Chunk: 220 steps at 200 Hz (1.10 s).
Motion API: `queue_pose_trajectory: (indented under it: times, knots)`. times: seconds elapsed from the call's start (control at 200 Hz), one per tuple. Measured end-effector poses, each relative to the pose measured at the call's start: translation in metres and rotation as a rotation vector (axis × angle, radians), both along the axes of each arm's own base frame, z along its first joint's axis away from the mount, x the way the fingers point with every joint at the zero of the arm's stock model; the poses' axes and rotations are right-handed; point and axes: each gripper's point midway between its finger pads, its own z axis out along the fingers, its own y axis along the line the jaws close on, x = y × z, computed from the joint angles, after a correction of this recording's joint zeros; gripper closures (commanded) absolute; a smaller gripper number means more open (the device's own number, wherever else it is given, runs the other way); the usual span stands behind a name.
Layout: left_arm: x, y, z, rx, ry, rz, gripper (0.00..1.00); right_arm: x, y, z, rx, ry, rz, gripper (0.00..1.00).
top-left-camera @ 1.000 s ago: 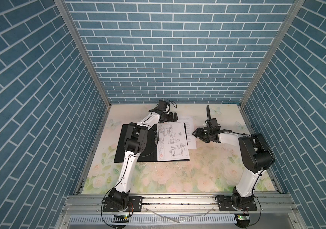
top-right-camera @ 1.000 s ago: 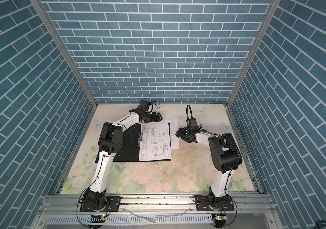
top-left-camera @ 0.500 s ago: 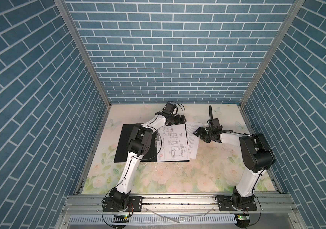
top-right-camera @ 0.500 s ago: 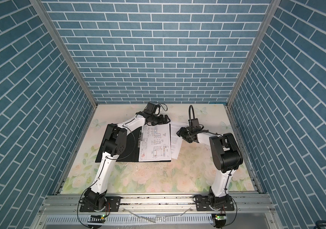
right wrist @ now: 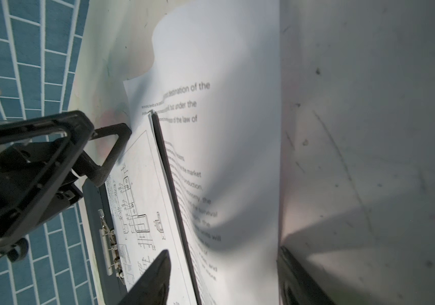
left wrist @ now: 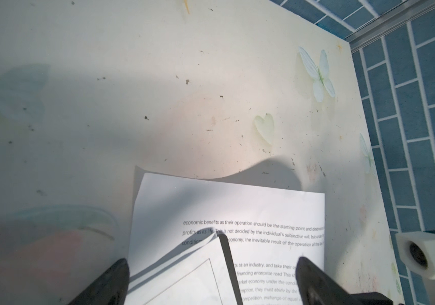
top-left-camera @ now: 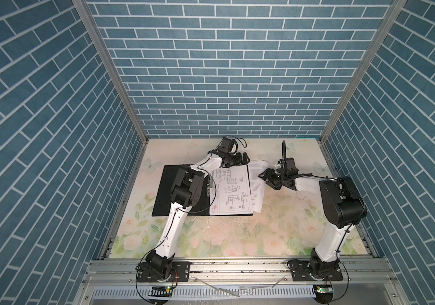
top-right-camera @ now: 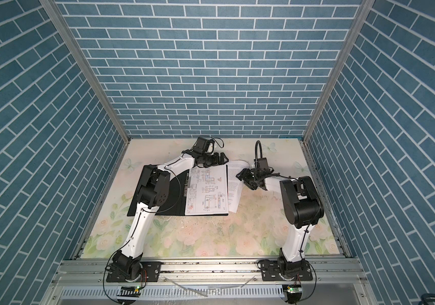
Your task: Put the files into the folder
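The folder lies open, black inside up, its metal spine clip showing. A sheet with line drawings rests on its right half. The text sheet lies beside and partly under the folder's right edge, bowed upward. My left gripper is open over the folder's far right corner. My right gripper is open, straddling the text sheet, one finger at the sheet's outer edge.
A floral mat covers the table. Blue brick walls enclose three sides. A metal rail with both arm bases runs along the front. The right arm's elbow stands near the right wall.
My left gripper has moved right along the folder's far edge to its right corner. The text sheet has shifted toward the front and bowed up. My right gripper has narrowed slightly.
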Motion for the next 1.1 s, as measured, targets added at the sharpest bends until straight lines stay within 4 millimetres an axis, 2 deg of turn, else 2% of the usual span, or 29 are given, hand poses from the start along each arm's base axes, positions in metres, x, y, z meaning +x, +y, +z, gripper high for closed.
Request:
queue_pose_trajectory:
  times: [0.185,0.375,0.575,0.76,1.1]
  knots:
    - [0.000,-0.003,0.001,-0.017,0.003,0.002,0.01,0.004,0.004,0.000,0.033,0.002,0.004,0.38]
    - [0.000,-0.004,0.001,-0.032,0.008,0.005,0.01,0.009,0.004,-0.004,0.000,0.041,0.010,0.50]
    - [0.000,-0.006,0.002,-0.049,0.010,0.006,0.01,0.010,0.000,-0.007,-0.056,0.083,0.020,0.55]
    - [0.000,-0.007,0.002,-0.057,0.010,0.008,0.01,0.009,-0.003,-0.011,-0.089,0.106,0.029,0.67]
    - [0.000,-0.008,0.002,-0.065,0.003,0.004,0.01,0.009,-0.009,-0.015,-0.094,0.122,0.018,0.77]
